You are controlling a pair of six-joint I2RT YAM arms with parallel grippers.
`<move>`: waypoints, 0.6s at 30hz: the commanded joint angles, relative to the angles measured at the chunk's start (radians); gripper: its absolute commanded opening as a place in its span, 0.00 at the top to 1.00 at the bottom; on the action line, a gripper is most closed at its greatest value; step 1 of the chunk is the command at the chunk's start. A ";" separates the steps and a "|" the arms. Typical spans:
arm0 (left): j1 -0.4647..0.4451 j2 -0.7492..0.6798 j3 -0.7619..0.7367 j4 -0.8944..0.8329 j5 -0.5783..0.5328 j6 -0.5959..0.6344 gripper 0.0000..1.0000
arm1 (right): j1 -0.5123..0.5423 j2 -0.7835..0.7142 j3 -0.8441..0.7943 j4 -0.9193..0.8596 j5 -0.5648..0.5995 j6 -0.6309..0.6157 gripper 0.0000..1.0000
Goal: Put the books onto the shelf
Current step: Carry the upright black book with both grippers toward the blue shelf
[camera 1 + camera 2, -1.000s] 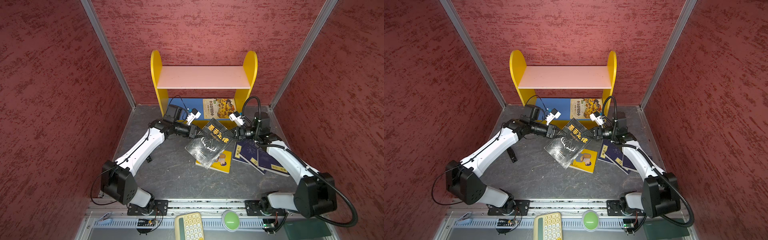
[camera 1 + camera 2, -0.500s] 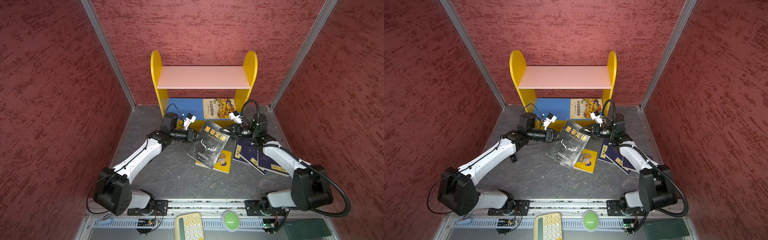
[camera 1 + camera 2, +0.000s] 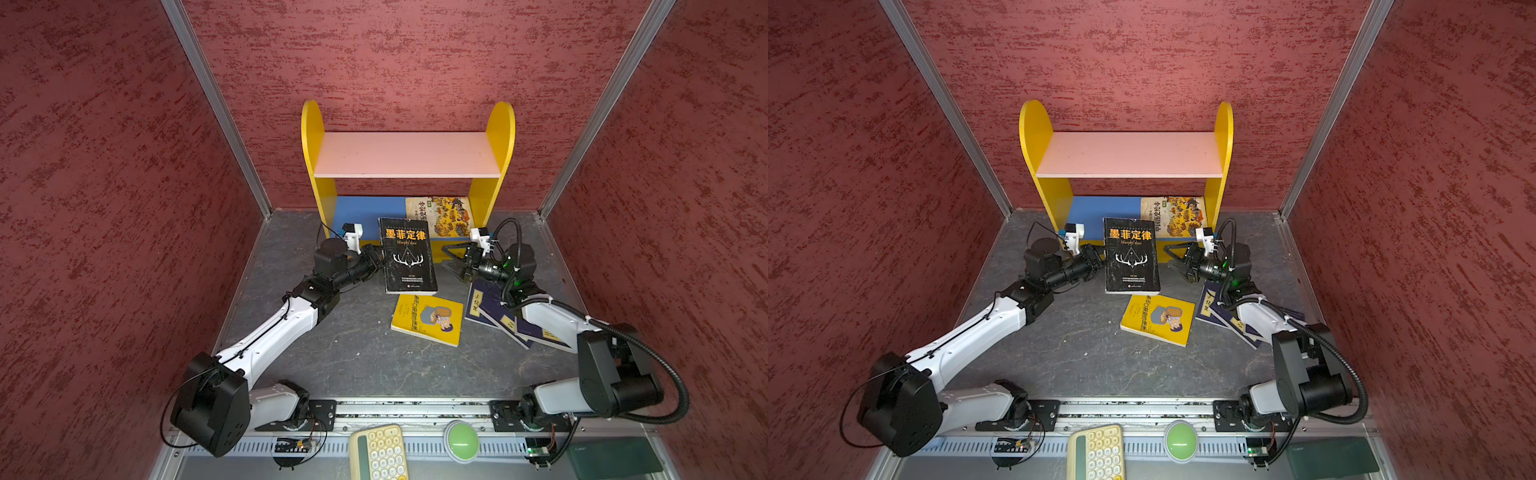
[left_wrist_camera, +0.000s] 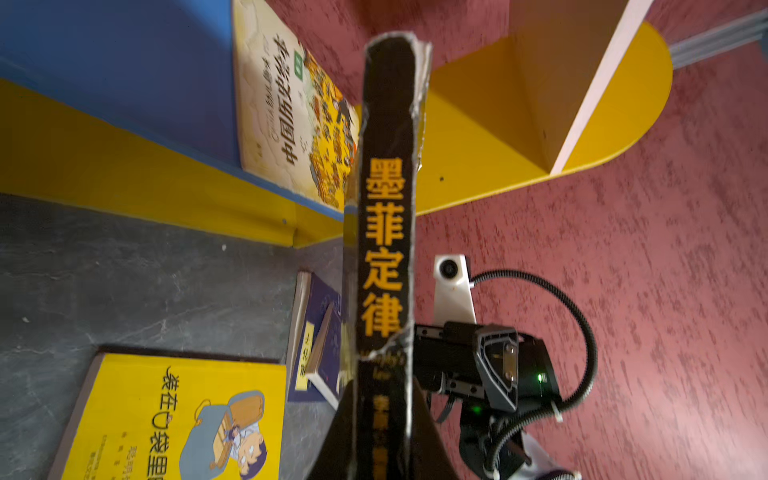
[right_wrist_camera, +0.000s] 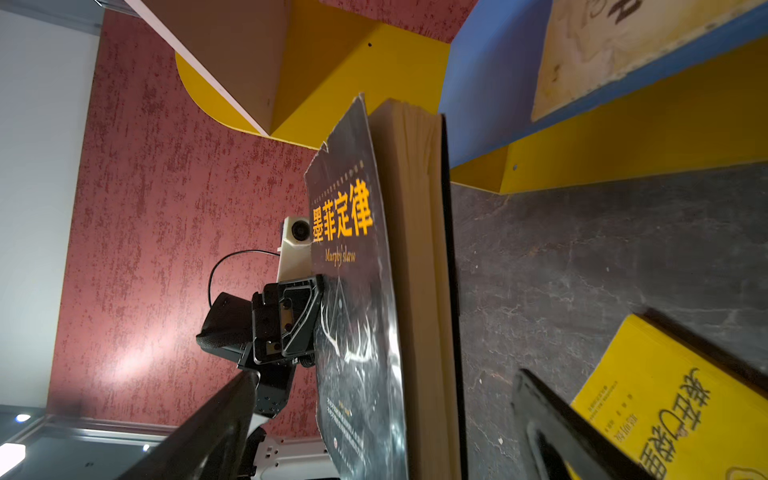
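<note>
My left gripper (image 3: 377, 259) (image 4: 380, 415) is shut on the spine edge of the black book (image 3: 407, 257) (image 4: 384, 208) with orange characters. The book hangs above the floor with its cover up, its far edge at the front base of the shelf (image 3: 312, 137). My right gripper (image 3: 451, 262) (image 5: 386, 399) is open at the book's page edge (image 5: 419, 270), its fingers apart from it. A cream illustrated book (image 3: 442, 216) lies on the blue lower board. A yellow book (image 3: 428, 318) and navy books (image 3: 494, 311) lie on the floor, the navy ones partly under my right arm.
Red textured walls (image 3: 124, 208) close in the grey floor (image 3: 353, 353) on three sides. The pink upper board (image 3: 407, 156) is bare. A pale yellow keypad (image 3: 380, 453), a green button (image 3: 460, 440) and a dark green slab (image 3: 611, 457) sit beyond the front rail.
My right gripper has opened and let go of the black book. The book has turned from tilted to square with the shelf, now held by my left gripper alone.
</note>
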 commanded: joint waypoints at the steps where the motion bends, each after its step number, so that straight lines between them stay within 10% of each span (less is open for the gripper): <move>1: -0.032 0.006 -0.013 0.214 -0.246 -0.083 1.00 | 0.001 -0.024 -0.003 0.086 0.045 0.064 0.03; 7: -0.097 0.114 0.005 0.429 -0.505 -0.086 1.00 | 0.020 -0.001 -0.025 0.111 0.075 0.145 0.05; 18: -0.131 0.268 0.142 0.516 -0.602 -0.118 1.00 | 0.093 0.089 0.022 0.197 0.101 0.238 0.15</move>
